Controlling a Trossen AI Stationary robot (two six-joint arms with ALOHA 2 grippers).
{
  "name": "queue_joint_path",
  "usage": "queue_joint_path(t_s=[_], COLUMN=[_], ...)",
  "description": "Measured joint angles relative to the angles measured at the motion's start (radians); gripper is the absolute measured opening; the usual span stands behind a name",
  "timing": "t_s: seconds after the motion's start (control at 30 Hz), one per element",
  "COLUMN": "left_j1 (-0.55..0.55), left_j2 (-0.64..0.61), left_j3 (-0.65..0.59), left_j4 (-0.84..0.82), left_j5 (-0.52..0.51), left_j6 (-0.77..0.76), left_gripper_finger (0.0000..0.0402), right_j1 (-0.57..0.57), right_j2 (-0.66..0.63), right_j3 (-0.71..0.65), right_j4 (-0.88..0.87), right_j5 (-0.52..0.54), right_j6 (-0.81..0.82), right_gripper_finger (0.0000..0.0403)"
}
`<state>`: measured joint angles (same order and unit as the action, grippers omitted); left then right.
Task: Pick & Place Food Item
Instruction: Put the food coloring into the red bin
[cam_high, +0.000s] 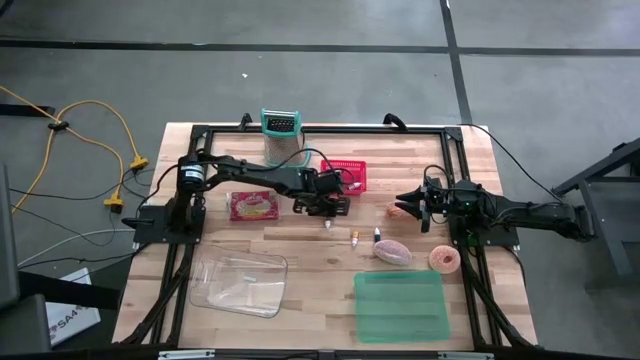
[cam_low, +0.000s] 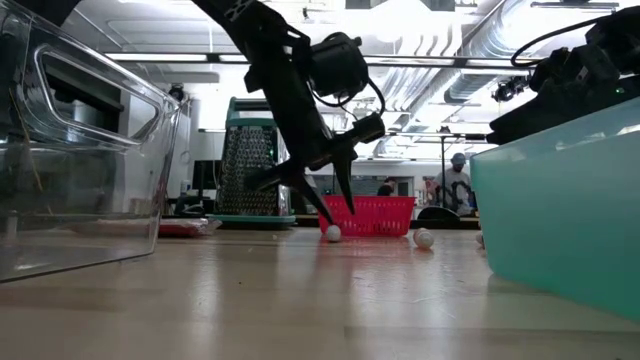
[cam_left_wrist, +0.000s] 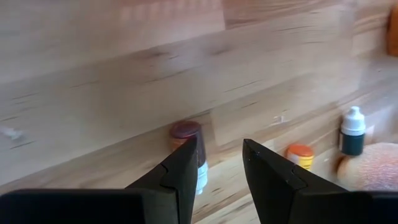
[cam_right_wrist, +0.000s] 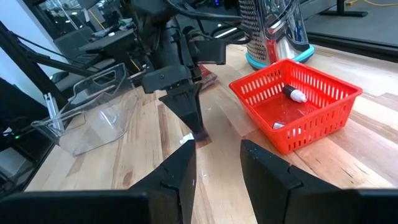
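1. A wooden table (cam_high: 300, 250) stands on a grey floor, and it fills the middle of the high view.
2. A green tub (cam_high: 400, 306) lies at the lower right of the table. A clear tub (cam_high: 240, 283) lies at the lower left.
3. The left gripper (cam_high: 327, 221) hangs near the middle of the high view, just below the red basket (cam_high: 345, 175). It points down at the wood.
4. The right gripper (cam_high: 407, 201) waits at the right of the table. Its fingers are a little apart and hold nothing.
5. A metal grater (cam_high: 281, 135) stands at the top edge. A red food pack (cam_high: 252, 205) lies left of the middle.
6. The step looks like the reach to pick up a small bottle (cam_left_wrist: 189, 146) with a dark red cap.
7. In the left wrist view the bottle lies on the wood at the tip of one finger (cam_left_wrist: 180, 171), partly behind it, not in the gap. The fingers are partly open and hold nothing.
8. I think the next move is to shift sideways so the bottle sits between the fingers, then go down and squeeze.
9. Two more little bottles, one with an orange cap (cam_left_wrist: 300, 153) and one with a white cap (cam_left_wrist: 352, 129), lie to the right in that view.
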<state>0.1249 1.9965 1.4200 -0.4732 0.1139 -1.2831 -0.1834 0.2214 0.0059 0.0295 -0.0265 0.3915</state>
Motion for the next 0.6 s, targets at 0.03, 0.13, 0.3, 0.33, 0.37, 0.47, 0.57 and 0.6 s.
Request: queue_joint_path(t_s=[0.03,0.13,0.3,0.33,0.37,0.47,0.57,0.6], left_j1=[0.000,0.000,0.000,0.003,0.004,0.005,0.005,0.005], left_j2=[0.000,0.000,0.000,0.000,0.000,0.000,0.000,0.000], left_j3=[0.000,0.000,0.000,0.000,0.000,-0.001,-0.001,-0.001], left_j4=[0.000,0.001,0.009,0.008,0.008,0.009,0.010,0.010], left_j5=[0.000,0.000,0.009,0.011,0.013,0.015,0.015,0.016], left_j6=[-0.001,0.002,0.003,0.003,0.003,0.008,0.011,0.011], left_gripper_finger=[0.0124,0.0124,0.0124,0.0124,0.0124,0.0124,0.0124,0.0124], right_j1=[0.000,0.000,0.000,0.000,0.000,0.000,0.000,0.000], right_j2=[0.000,0.000,0.000,0.000,0.000,0.000,0.000,0.000], right_j3=[0.000,0.000,0.000,0.000,0.000,0.000,0.000,0.000], right_j4=[-0.001,0.000,0.001,0.001,0.001,0.001,0.001,0.001], right_j5=[0.000,-0.001,-0.002,-0.002,-0.002,-0.002,-0.002,-0.002], right_j6=[0.000,0.000,0.000,0.000,0.000,0.000,0.000,0.000], right_gripper_finger=[0.0114,0.0114,0.0114,0.0114,0.0114,0.0114,0.0114,0.0114])
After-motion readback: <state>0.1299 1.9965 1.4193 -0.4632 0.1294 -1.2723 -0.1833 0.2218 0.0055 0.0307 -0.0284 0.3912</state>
